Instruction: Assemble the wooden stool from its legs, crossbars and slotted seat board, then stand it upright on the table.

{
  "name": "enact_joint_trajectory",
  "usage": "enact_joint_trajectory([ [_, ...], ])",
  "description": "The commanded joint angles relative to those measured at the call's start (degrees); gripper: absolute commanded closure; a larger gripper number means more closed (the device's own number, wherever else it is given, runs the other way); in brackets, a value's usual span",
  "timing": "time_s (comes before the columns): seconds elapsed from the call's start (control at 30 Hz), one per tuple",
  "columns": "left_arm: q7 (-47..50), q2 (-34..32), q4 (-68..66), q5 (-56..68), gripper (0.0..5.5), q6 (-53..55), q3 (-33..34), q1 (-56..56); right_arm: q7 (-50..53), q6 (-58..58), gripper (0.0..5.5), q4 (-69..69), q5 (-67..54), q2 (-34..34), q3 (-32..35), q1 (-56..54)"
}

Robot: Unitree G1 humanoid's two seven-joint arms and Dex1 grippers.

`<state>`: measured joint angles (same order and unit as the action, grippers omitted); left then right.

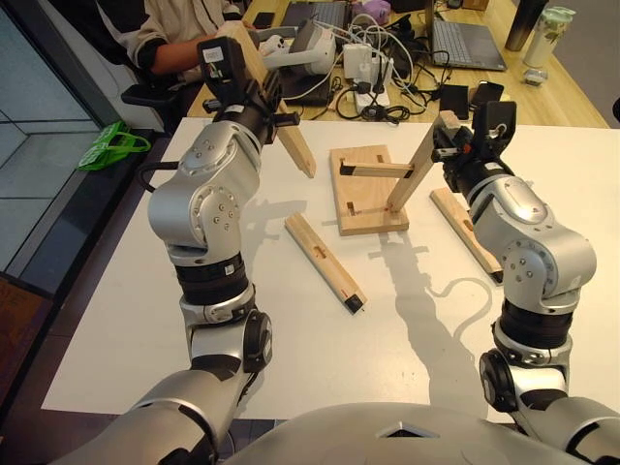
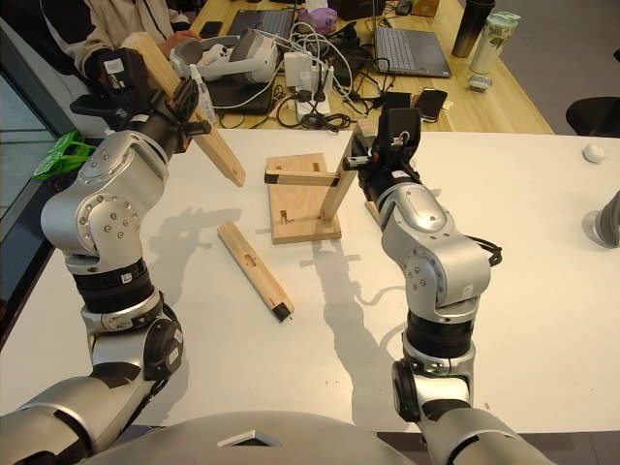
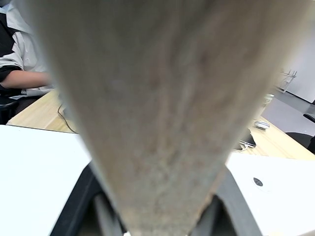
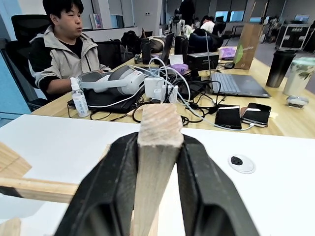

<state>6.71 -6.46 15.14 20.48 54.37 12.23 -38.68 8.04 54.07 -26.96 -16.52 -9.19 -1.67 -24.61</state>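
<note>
Here the seat board (image 1: 373,221) lies flat near the middle of the white worktop (image 1: 145,320), with a small slot showing near its front left corner. The right gripper (image 4: 156,147) sits above the board's right side. Its jaws are closed on the upper end of a tilted leg (image 1: 412,179), one black jaw pressed to each side of the wood. The leg's lower end meets the board near its right edge; whether it sits in a slot I cannot tell. A crossbar (image 1: 378,169) is joined to this leg and sticks out towards the robot's left, above the board and not touching it, ending in a dark tip.

The left gripper (image 1: 266,97) is raised over the far left part of the worktop. Its jaws hold a second leg (image 1: 295,145) near its upper half, and the wood slants down towards the board, its lower end well clear of the surface.

A loose leg (image 1: 323,257) lies on the worktop just in front of the board, angled, with a notch in its side and a dark cap at its near end. Another leg (image 1: 463,228) lies flat to the right of the board, partly hidden by the right forearm.

A wooden desk (image 2: 542,97) behind carries laptops (image 2: 412,48), a headset (image 2: 237,58) and cables (image 2: 320,97).
</note>
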Motion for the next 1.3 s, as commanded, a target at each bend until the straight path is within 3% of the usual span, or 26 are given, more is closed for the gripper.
enact_joint_trajectory([
  [0.03, -0.4, -0.7, 0.1, -1.2, 4.48, -0.7, -0.7, -0.1, 1.2, -1.7, 4.5, 1.7, 5.0, 0.6, -4.5, 3.7],
  [0.33, 0.5, 1.4, 2.7, -2.5, 4.48, -1.9, -2.2, 1.7, 0.3, -1.6, 4.5, 1.4, 6.5, 3.1, -5.3, 6.0],
  [0.37, 0.9, 2.0, 3.8, -2.9, 4.48, -3.0, -2.5, 2.8, 0.4, -1.4, 4.12, 1.1, 6.7, 3.4, -5.1, 6.2],
  [0.63, 3.5, 7.3, 11.7, -3.3, 4.48, -5.5, -3.3, 11.3, -0.2, -0.4, 3.03, -0.6, 5.4, 7.7, -0.6, 7.5],
  [0.83, 5.4, 14.2, 10.3, -1.0, 4.48, -6.2, -2.3, 13.4, -3.1, 5.8, 3.03, -1.4, 0.1, 11.4, 4.0, 9.6],
  [1.3, 4.6, 15.8, -2.9, -3.5, 4.48, -12.6, -5.1, 8.7, -3.4, 10.0, 3.03, 0.5, -3.3, 15.2, 7.5, 7.8],
])
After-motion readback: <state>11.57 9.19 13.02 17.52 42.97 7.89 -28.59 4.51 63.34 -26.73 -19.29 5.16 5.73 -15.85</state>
